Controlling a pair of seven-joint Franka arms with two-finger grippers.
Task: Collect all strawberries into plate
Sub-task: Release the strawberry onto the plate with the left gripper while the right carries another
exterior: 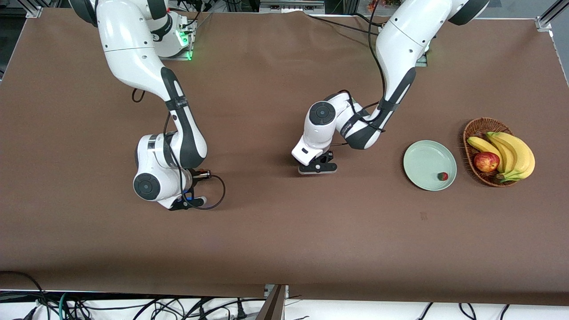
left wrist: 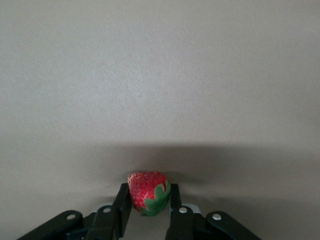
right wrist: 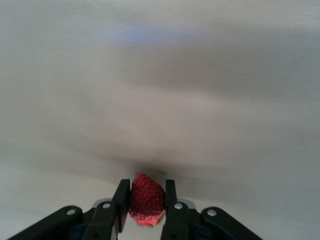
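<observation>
One strawberry (exterior: 442, 176) lay in the plate (exterior: 422, 156) beside the basket (exterior: 472, 133). A second strawberry (left wrist: 148, 193) was clamped between the left gripper (left wrist: 149, 204) fingers over the tabletop (exterior: 275, 231). A third strawberry (right wrist: 147, 200) was clamped in the right gripper (right wrist: 146, 202) fingers.

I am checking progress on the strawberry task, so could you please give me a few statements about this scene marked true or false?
1. One strawberry in the plate lies on the plate. True.
2. The left gripper is empty. False: it is shut on a strawberry.
3. The right gripper is shut on a second strawberry. True.
4. The apple sits on the plate. False: it is in the basket beside the bananas.
</observation>
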